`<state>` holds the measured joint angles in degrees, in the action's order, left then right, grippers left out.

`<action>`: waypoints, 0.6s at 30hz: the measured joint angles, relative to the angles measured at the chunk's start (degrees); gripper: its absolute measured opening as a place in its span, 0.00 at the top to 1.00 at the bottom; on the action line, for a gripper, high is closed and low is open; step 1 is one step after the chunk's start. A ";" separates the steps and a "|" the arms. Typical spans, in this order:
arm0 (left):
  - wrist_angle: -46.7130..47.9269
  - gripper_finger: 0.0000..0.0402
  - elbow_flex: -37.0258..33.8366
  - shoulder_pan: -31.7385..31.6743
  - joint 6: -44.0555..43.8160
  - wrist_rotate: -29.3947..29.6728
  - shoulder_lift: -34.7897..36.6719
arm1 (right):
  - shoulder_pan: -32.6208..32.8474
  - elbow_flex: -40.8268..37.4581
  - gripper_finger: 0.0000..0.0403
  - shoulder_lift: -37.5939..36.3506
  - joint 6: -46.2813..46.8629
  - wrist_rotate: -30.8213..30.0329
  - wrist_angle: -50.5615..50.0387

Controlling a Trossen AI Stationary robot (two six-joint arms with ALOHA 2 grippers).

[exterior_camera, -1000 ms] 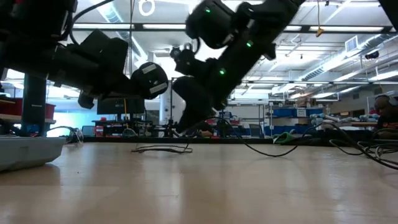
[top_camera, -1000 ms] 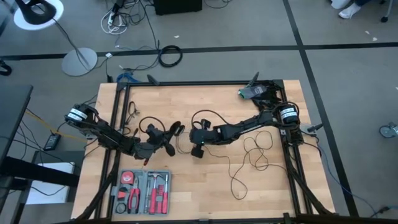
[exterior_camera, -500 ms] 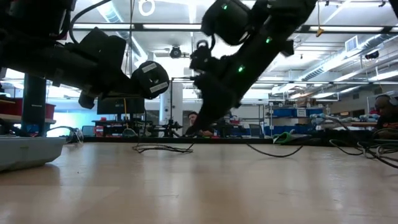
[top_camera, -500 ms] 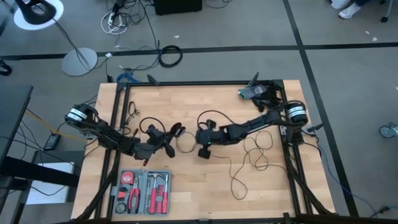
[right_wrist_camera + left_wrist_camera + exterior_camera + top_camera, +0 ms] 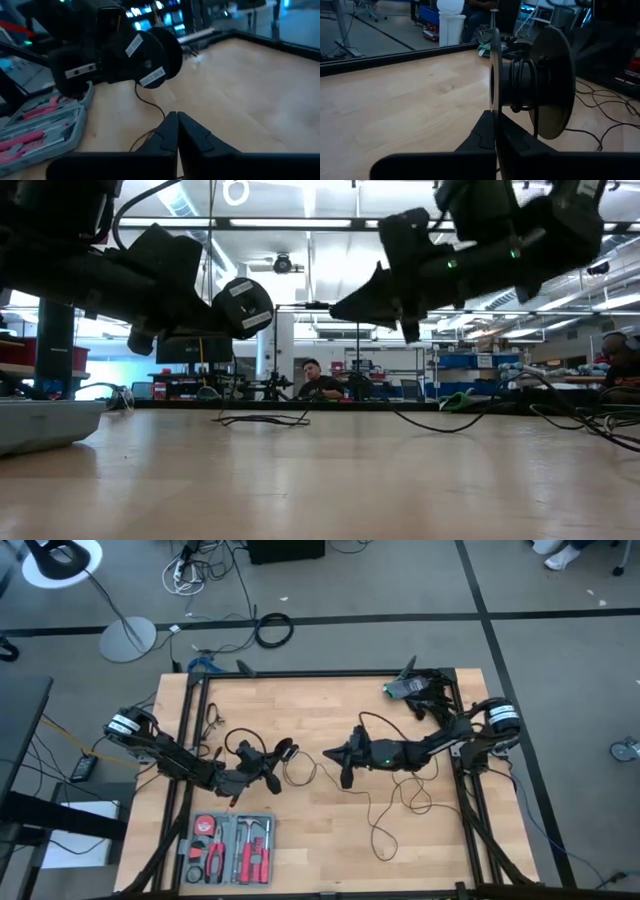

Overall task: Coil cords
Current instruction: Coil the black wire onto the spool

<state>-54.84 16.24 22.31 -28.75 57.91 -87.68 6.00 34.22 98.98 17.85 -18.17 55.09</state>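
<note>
Cord (image 5: 395, 802) trails in loose loops over the table's (image 5: 300, 860) right half, running to a spool (image 5: 530, 90) clamped in the left gripper (image 5: 262, 764), presumably held up for winding. Right gripper (image 5: 340, 754), fingers together on the cord, hovers mid-table.

Counter (image 5: 300, 860): pale wood with a fine lengthwise grain, edged by a black frame (image 5: 330, 674). Cord (image 5: 385, 815): thin and black, wound on a black spool (image 5: 532, 90) bearing white labels; both arms are dark, the right arm (image 5: 420, 745) showing small green lights. Tool case (image 5: 228, 848): grey, holding red-and-black-handled tools; the floor (image 5: 560, 660) is grey with black lines.
</note>
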 joint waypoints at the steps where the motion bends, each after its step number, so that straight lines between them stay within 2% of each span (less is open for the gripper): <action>1: -0.20 1.00 -0.01 0.00 0.01 0.03 0.00 | 0.00 -0.17 0.98 1.65 -0.77 0.21 3.01; 7: -2.66 1.00 0.04 0.00 2.47 -0.94 -0.02 | 0.00 2.94 0.95 8.80 -6.14 0.45 5.88; 18: -14.39 1.00 0.08 1.60 13.74 -3.01 -0.02 | 0.02 9.40 0.82 17.56 -6.41 0.86 3.72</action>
<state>-69.24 16.33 23.91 -15.01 54.90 -87.70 6.02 43.62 116.54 11.44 -17.30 58.81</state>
